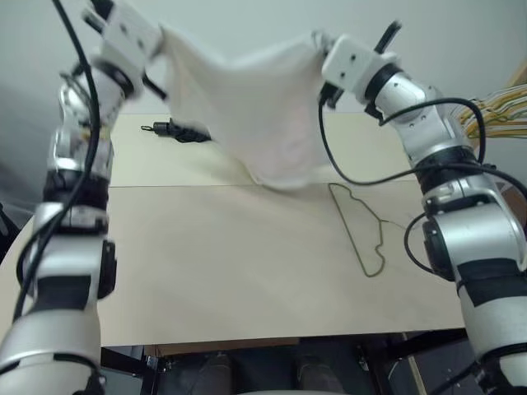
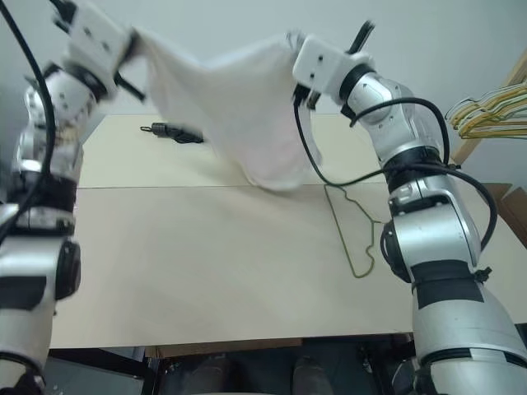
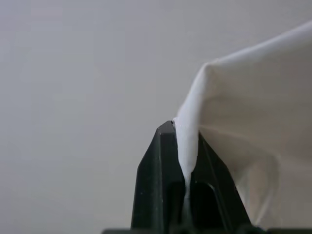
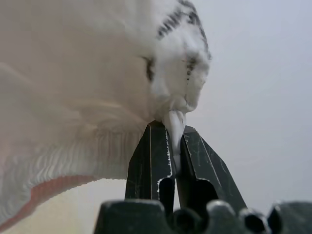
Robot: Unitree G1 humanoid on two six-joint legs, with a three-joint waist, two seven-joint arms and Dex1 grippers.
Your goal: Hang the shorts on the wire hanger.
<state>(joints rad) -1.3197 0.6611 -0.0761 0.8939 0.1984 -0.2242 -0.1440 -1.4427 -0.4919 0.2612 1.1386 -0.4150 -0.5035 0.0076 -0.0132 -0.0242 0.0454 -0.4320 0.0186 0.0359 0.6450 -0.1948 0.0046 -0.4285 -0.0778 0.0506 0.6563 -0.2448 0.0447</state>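
Both hands, left hand (image 3: pixel 185 146) and right hand (image 4: pixel 173 146), pinching the shorts (image 1: pixel 255 107) aloft.

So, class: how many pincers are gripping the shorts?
2. The left pincer clamps one corner of the shorts; the right pincer clamps the opposite corner, holding them above the table.

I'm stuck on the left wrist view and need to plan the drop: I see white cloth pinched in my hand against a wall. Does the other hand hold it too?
Observer: Yes, the right hand is shut on the shorts as well.
Operator: Are they off the table?
Observer: Stretched between both hands, with the lowest fold at or just above the table.
Operator: Where's the hanger?
Observer: The wire hanger lies flat on the table, beneath the right arm.
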